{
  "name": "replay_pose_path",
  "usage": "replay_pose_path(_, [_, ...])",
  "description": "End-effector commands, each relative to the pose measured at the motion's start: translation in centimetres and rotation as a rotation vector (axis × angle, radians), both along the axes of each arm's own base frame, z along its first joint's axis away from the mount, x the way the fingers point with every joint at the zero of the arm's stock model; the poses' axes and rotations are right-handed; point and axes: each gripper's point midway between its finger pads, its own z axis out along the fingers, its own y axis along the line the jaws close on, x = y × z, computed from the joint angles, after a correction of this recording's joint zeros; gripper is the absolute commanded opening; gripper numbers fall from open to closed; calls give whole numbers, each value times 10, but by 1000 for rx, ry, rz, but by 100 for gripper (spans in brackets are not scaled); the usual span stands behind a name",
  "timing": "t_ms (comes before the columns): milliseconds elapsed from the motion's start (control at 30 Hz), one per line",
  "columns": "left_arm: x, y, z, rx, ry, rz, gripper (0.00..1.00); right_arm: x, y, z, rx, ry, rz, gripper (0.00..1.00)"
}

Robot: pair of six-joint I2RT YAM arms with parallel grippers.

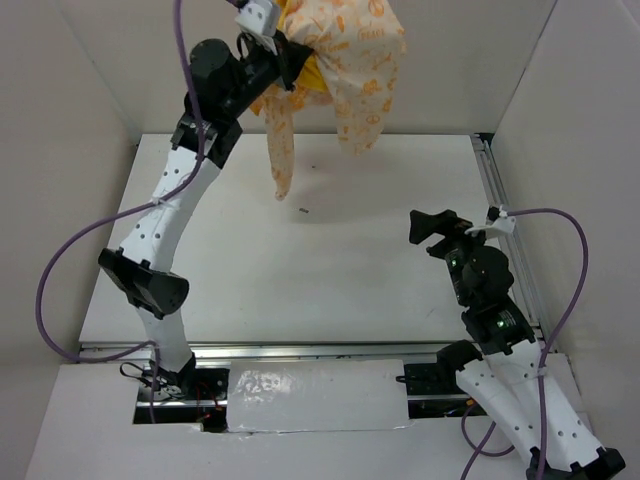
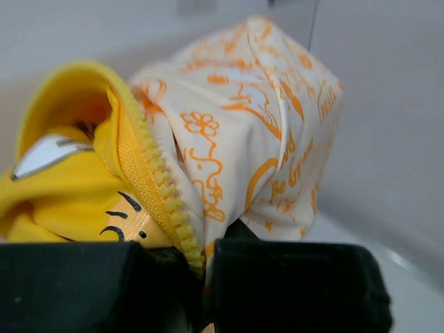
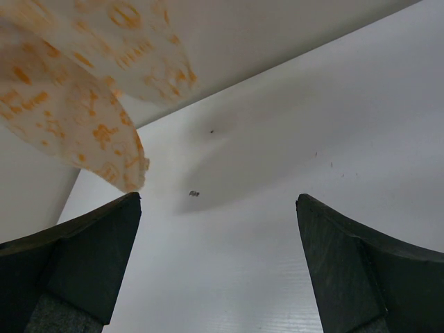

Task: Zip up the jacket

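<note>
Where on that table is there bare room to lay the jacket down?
The widest bare patch is the middle of the table, between the left arm and the right arm. The back is crowded: the jacket hangs there from the left tool, sleeve dangling.

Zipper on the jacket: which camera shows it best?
Left wrist: the yellow zipper teeth fill the close-up, running down to the left pincer. Top view shows the hanging jacket, teeth unreadable. Right wrist catches only its patterned fabric.
</note>
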Motion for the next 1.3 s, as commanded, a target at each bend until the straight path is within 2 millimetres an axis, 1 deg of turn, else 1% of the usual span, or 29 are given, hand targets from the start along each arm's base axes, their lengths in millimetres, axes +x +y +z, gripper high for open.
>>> replay_pose_path(0, [-22,-33,-69,102,132,-137,13,-5,-8,12,12,-30,-31,100])
replay_pose_path(33, [-27,-38,-91,126,187,-135,19,-6,-10,14,13,-35,-39,100])
replay_pose_path(67, [-54,-33,-58,96,128,-144,28,-6,-12,13,15,-27,-50,100])
replay_pose_path(100, [-61,-51,-166,212,380,-171,37,-6,-13,14,17,-24,-57,100])
replay_pose_path(133, [-72,-51,-192,229,459,-171,43,-7,-14,17,21,-23,-61,100])
replay_pose_path(167, [-132,-49,-270,231,712,-219,99,-8,-13,18,19,1,-55,100])
replay_pose_path(200, [-139,-43,-253,210,677,-219,99,-8,-13,18,22,2,-55,100])
replay_pose_path(233, [-155,-44,-267,206,710,-228,99,-7,-11,16,13,14,-47,100])
replay_pose_path(267, [-169,-37,-301,221,778,-220,99,-5,-8,12,2,29,-30,100])
replay_pose_path(300, [-182,-26,-288,173,770,-209,99,-4,-5,10,-8,40,-16,100])
replay_pose_path(367, [-193,-7,-317,133,879,-125,99,4,3,1,-33,91,11,100])
replay_pose_path(400, [-201,6,-320,124,902,-92,99,7,4,-5,-38,123,9,100])
replay_pose_path(500, [-201,47,-360,73,1078,112,99,21,6,-26,-62,225,-16,100])
replay_pose_path(567, [-196,61,-384,47,1166,191,99,31,9,-46,-80,304,-26,100])
replay_pose_path(700, [-158,93,-412,-33,1293,353,99,52,12,-72,-123,389,-52,100])
replay_pose_path(733, [-145,88,-401,-57,1281,335,99,61,12,-82,-143,425,-62,100])
replay_pose_path(767, [-133,86,-415,-45,1319,342,99,66,12,-87,-149,442,-70,100])
replay_pose_path(800, [-117,83,-404,-58,1295,328,99,71,12,-90,-155,457,-73,100])
replay_pose_path(867, [-95,74,-417,-53,1325,299,99,84,16,-106,-179,517,-65,100])
replay_pose_path(900, [-79,67,-403,-71,1299,273,99,92,20,-116,-192,550,-57,100])
replay_pose_path(933, [-70,63,-424,-58,1354,272,99,95,21,-120,-207,558,-55,100])
replay_pose_path(967, [-61,63,-426,-67,1370,279,99,99,22,-125,-219,568,-50,100])
replay_pose_path(1000, [-47,58,-416,-81,1354,270,99,105,25,-133,-241,585,-36,100])
replay_pose_path(1033, [-39,56,-434,-64,1396,279,99,107,27,-137,-251,591,-25,100])
replay_pose_path(1067, [-29,50,-426,-74,1376,255,99,112,33,-143,-254,594,-3,100])
replay_pose_path(1100, [-22,47,-441,-57,1395,248,99,115,40,-146,-244,598,46,100])
replay_pose_path(1167, [-10,35,-437,-62,1384,186,99,118,50,-162,-242,635,88,98])
replay_pose_path(1233, [-5,31,-459,-36,1434,184,99,124,46,-171,-245,664,50,96])
replay_pose_path(1267, [1,30,-459,-35,1432,192,96,127,41,-178,-258,687,23,87])
